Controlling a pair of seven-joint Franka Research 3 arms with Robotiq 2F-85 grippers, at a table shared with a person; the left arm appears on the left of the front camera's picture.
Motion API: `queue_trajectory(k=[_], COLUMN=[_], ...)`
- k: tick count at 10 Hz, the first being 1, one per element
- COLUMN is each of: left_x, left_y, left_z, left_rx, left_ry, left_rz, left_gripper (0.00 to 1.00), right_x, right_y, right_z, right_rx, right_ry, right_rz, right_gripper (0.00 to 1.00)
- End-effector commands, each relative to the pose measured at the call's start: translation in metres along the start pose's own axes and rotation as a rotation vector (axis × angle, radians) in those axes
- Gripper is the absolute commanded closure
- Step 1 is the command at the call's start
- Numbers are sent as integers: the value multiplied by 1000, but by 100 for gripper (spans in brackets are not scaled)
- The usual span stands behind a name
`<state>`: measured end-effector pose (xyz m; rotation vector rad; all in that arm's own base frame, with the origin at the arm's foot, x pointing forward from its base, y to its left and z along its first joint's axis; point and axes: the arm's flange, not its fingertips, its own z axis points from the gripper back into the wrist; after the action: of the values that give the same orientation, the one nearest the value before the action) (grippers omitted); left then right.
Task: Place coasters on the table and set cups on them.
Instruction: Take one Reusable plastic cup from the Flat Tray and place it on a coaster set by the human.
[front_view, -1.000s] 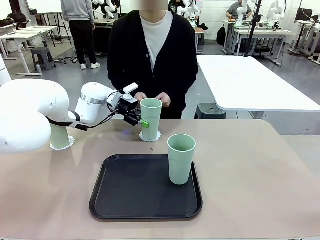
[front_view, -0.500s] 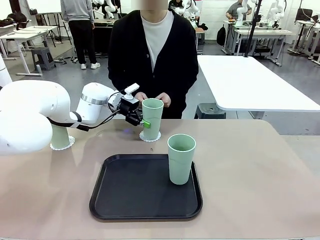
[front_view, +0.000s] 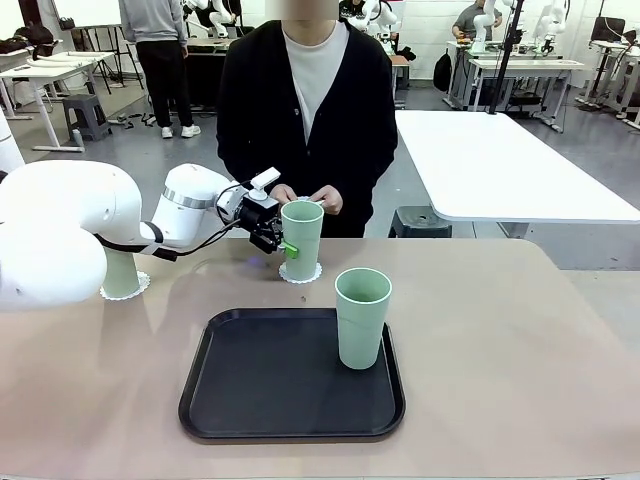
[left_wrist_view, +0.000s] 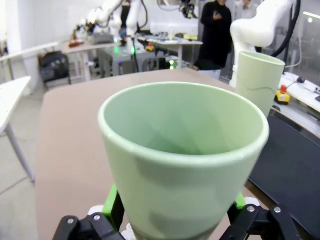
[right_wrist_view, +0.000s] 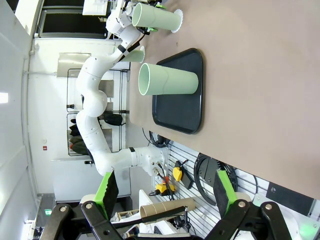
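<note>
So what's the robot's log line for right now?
left end effector: shut on tall mint-green plastic cup at lacy white paper coaster | right end effector: open, empty

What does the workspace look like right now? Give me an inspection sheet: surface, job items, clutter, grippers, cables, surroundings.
Surface: beige table, no spills seen.
Job's things: left cup stands on its coaster; middle cup is on or just over a second coaster; third cup stands upright on the black tray.
Clutter: nothing seen.
Grippers: left gripper shut on the middle cup, low on its body; right gripper open, holding nothing.
Cables: black cable along the left arm's wrist.
Surroundings: person at the far side, hands behind the middle cup; white table beyond.
</note>
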<state>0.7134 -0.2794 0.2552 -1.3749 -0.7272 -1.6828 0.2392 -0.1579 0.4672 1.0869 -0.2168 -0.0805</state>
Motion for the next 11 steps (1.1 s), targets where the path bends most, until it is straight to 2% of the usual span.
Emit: queue_trajectory(k=[1,8,11], left_x=[2,6,8], left_y=[11,8,6], left_z=[4,4,5], left_rx=[3,22,36], left_ry=[46,130,200], left_rz=[-4,-12,-15], left_gripper=[0,0,0], right_x=[0,0,0], right_y=[-1,-1,-1], right_z=[0,0,0], right_rx=[9,9,9], right_ry=[1,1,1], right_rz=[3,3,3], right_gripper=[0,0,0])
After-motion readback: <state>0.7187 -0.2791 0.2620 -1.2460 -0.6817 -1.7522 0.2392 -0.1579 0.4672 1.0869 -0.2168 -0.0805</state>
